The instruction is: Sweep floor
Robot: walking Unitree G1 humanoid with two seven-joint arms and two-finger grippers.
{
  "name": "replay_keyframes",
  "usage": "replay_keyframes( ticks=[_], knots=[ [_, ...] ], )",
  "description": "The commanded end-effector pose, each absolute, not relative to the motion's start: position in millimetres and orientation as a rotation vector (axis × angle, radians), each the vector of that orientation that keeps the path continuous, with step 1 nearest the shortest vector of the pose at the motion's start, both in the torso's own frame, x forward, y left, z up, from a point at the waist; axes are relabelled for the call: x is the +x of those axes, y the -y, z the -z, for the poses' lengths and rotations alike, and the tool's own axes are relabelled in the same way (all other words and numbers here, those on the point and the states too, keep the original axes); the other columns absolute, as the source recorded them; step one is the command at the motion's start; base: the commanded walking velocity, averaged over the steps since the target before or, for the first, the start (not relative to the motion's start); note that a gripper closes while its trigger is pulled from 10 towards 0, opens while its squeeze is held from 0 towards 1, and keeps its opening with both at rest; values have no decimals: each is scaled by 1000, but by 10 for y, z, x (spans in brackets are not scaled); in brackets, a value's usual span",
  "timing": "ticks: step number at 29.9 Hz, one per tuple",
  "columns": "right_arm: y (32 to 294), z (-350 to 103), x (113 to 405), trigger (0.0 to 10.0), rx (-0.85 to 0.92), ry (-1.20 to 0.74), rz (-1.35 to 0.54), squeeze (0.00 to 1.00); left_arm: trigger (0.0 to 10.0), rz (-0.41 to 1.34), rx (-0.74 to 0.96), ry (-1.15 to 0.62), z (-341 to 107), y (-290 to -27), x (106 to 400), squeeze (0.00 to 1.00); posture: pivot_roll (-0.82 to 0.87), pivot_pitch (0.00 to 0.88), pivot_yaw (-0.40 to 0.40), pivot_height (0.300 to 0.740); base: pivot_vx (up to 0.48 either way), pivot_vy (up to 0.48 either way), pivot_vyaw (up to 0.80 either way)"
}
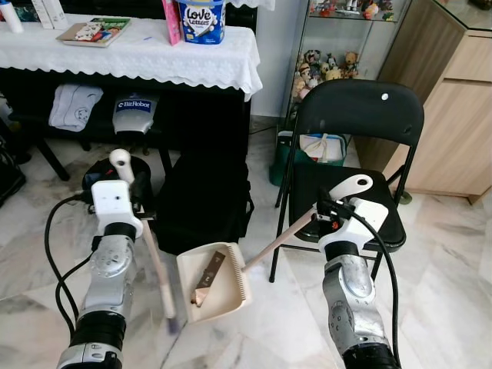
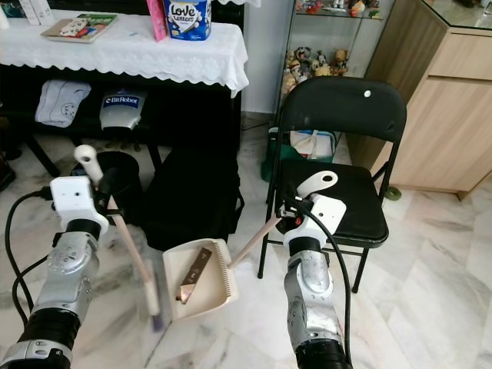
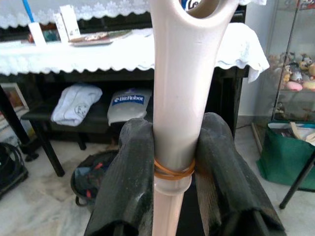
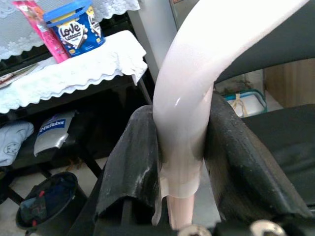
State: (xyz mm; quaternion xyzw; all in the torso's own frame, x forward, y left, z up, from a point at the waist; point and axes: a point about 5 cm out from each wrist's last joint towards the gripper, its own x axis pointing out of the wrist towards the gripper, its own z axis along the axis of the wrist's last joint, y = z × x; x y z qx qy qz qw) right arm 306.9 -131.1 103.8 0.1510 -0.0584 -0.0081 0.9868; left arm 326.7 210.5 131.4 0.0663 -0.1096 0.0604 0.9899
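Note:
My left gripper [image 1: 127, 178] is shut on the cream handle of a broom [image 1: 157, 269], whose shaft slants down to bristles by the floor. In the left wrist view both black fingers [image 3: 130, 167] clamp that handle [image 3: 182, 98] just above an orange rubber band. My right gripper [image 1: 332, 206] is shut on the long handle [image 4: 197, 98] of a cream dustpan [image 1: 223, 286], which rests on the marble floor between my arms. A brown piece of debris [image 1: 207, 278] lies inside the pan. The broom's bristle end sits just left of the pan.
A black folding chair [image 1: 361, 115] stands right of the dustpan. A black bag [image 1: 204, 204] sits behind the pan, under a table with a white lace cloth [image 1: 154, 54]. A black bin [image 1: 104, 175] is behind my left arm. A wooden cabinet [image 1: 453, 115] stands at right.

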Motion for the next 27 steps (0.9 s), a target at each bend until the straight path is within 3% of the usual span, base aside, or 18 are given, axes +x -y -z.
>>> replay_keyframes(
  ticks=[1,17,27],
  knots=[
    [1347,-1209,3082,10000,313,200,25,0,10000,-109,121,283,-1398,-2057,3239,0,-45,34,-8,740,0,0,0],
    [1426,-1134,3063,10000,275,175,73,0,10000,-153,121,314,-1367,-1981,3132,0,-41,23,-17,740,0,0,37],
    [1419,-1120,3062,10000,275,168,74,0,10000,-157,138,318,-1374,-1981,3135,0,-39,23,-14,740,0,0,478]
  ],
)
